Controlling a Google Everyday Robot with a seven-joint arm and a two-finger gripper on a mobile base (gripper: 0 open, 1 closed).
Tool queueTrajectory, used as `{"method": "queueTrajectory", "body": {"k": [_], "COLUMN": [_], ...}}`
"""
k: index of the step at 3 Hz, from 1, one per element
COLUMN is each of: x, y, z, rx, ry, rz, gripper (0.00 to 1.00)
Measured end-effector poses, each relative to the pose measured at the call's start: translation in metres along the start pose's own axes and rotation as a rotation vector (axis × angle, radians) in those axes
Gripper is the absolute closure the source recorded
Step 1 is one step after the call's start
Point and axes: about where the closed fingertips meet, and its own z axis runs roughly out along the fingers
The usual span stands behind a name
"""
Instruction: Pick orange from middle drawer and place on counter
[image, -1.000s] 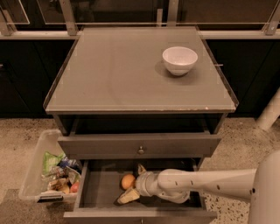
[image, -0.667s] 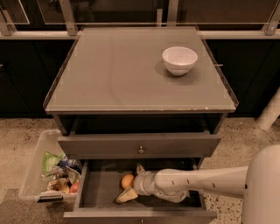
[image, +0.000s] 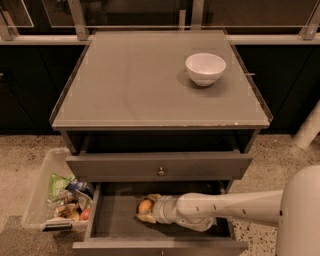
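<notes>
The orange (image: 145, 205) lies on the floor of the open middle drawer (image: 114, 216), left of centre. My gripper (image: 143, 208) reaches into the drawer from the right on a white arm (image: 235, 206). Its tan fingers (image: 150, 198) sit above and below the orange and are closing onto it. The orange rests low in the drawer. The grey counter (image: 145, 80) spans the top of the cabinet above.
A white bowl (image: 205, 68) stands on the counter's right rear. The drawer above (image: 160, 166) is partly open. A clear plastic bin (image: 42, 195) with snack packets and a small red fruit (image: 85, 214) sits on the floor to the left of the drawer.
The two fingers have drawn in closer around the orange. The arm and orange stay in about the same spot in the drawer.
</notes>
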Motion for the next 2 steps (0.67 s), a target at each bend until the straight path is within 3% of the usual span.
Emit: {"method": "queueTrajectory", "body": {"k": [2], "x": [0.0], "y": [0.0], "z": [0.0], "rx": [0.0], "ry": [0.0], "rz": [0.0], "gripper": [0.87]}}
